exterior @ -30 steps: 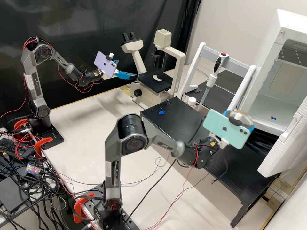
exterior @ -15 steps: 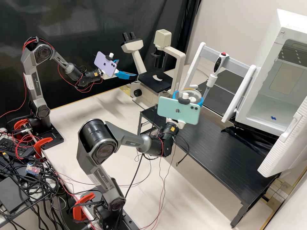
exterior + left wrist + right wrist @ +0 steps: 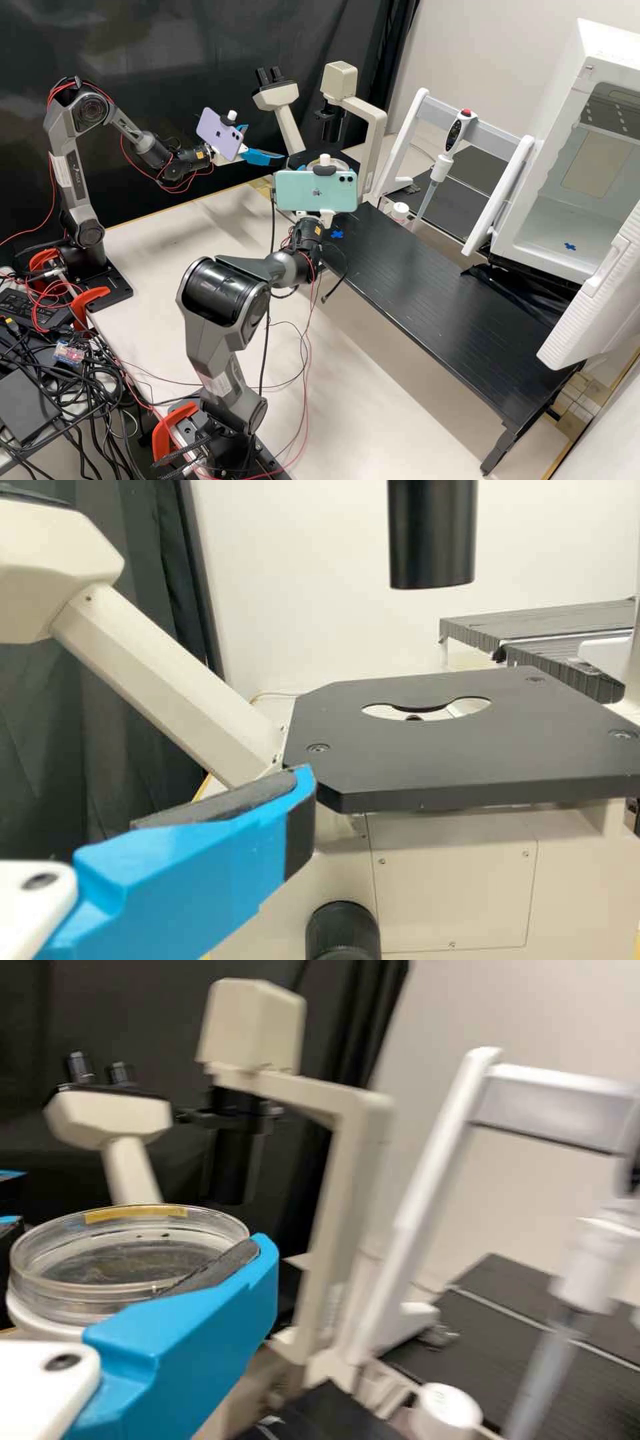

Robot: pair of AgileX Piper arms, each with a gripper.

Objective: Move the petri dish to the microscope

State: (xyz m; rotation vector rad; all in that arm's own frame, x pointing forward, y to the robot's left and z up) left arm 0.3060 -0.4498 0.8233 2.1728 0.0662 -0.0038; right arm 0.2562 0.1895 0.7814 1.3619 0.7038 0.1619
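Black curtain [image 3: 167, 40] backs the dish run.
High view: the right pincer [image 3: 324, 167] has swept from the incubator [image 3: 600, 50] toward the microscope [image 3: 339, 80]; placing seems next. The left pincer [image 3: 268, 143] stands spread. Left wrist view: open height separates stage [image 3: 420, 770] and tube [image 3: 432, 540]. Right wrist view: petri dish [image 3: 125, 1260] pinched, pillar [image 3: 340, 1230] beyond.

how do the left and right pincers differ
The left pincer is open and empty, while the right pincer grips the petri dish. In the high view, the left pincer's arm carries a lilac phone, clearly tilted; the right pincer's arm carries a mint green phone, nearly level. Both pincers have bright blue fingers with dark pads.
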